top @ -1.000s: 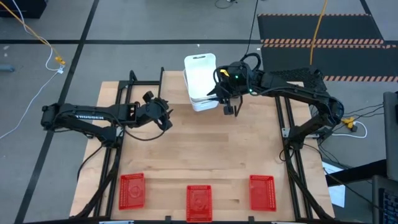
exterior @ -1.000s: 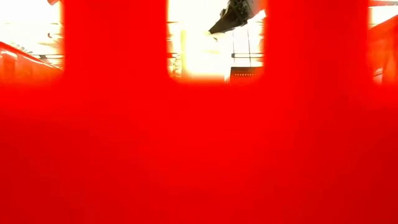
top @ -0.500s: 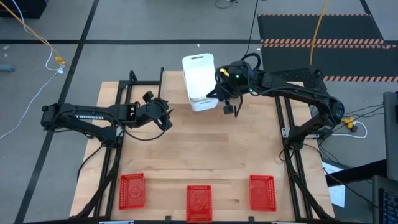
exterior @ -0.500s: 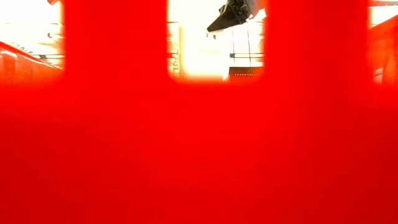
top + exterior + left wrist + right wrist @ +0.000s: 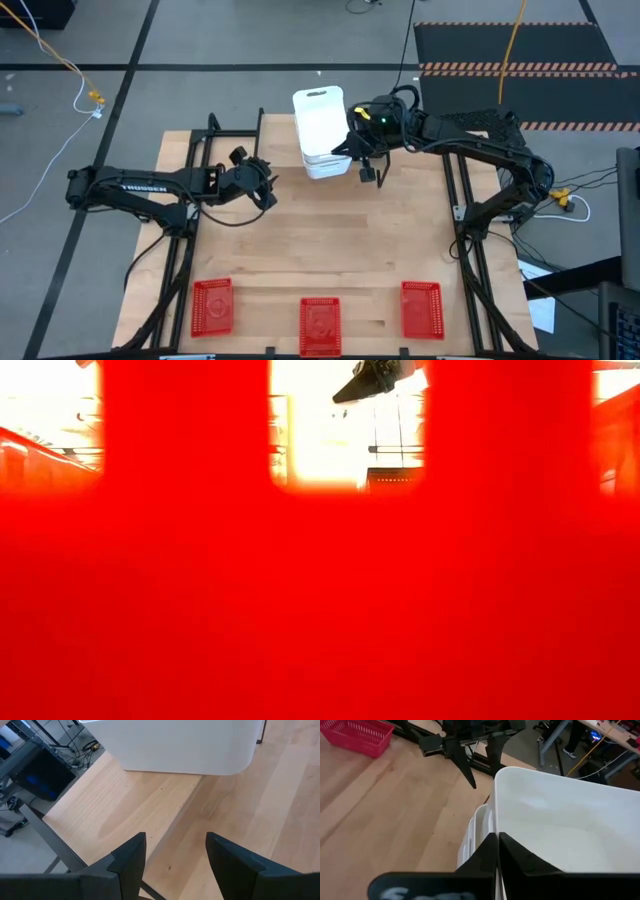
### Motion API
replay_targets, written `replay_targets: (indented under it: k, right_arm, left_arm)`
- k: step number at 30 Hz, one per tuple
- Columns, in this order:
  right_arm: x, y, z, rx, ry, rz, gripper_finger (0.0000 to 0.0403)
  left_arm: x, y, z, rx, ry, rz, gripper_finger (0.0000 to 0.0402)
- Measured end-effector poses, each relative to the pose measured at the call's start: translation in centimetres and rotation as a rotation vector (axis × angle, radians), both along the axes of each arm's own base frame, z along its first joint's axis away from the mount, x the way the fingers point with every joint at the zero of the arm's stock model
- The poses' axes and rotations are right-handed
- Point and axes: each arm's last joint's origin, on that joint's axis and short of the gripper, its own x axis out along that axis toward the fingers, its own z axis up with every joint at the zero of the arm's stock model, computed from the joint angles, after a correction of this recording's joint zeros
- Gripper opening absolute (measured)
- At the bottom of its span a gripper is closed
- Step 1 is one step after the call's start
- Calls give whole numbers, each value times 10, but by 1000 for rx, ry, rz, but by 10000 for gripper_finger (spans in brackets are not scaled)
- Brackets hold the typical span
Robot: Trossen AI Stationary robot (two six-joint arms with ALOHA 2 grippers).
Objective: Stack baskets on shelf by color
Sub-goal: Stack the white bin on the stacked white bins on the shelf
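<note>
Gripping the rim of a white basket (image 5: pixel 319 117), the right gripper (image 5: pixel 352 146) sits at the far middle of the wooden table (image 5: pixel 330 240), its two fingers (image 5: pixel 490 855) pinched narrow on the basket's near wall, as the right wrist view shows. In the high view this top white basket has its long axis running from the near edge toward the far edge of the table, its far end tipped slightly to the picture's left, and it overhangs the table's far edge. It rests over the lower white baskets (image 5: pixel 326 167), whose nested rims (image 5: pixel 479 827) show stepped just beside the held wall in the right wrist view; the top basket is offset from them, not seated square. The left gripper (image 5: pixel 262 182) waits over the table to the left of the white stack, well apart from it, with its fingers (image 5: pixel 131 857) half open and nothing between them; the left wrist view looks past them at a white basket side (image 5: pixel 185 745) standing on the wood. Three red baskets (image 5: pixel 212 305) (image 5: pixel 320 325) (image 5: pixel 421 307) lie in a row along the near edge, each with its long axis pointing toward the far edge. The middle one fills the low view with red wall (image 5: pixel 320 600); through its gap the right gripper's dark tip (image 5: pixel 368 380) shows near the top.
</note>
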Motion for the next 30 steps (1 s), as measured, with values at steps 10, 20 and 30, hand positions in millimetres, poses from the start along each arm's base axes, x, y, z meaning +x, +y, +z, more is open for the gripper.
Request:
replay_targets:
  k: [10, 20, 30]
  right_arm:
    - [-16, 9, 18, 26, -58, 10, 1]
    - [-6, 6, -1, 24, -30, 17, 0]
    - [-7, 4, -4, 54, -29, -5, 5]
  left_arm:
    - [0, 0, 0, -1, 5, 1, 207]
    - [0, 0, 0, -10, -5, 10, 207]
    - [-1, 0, -1, -10, 0, 10, 207]
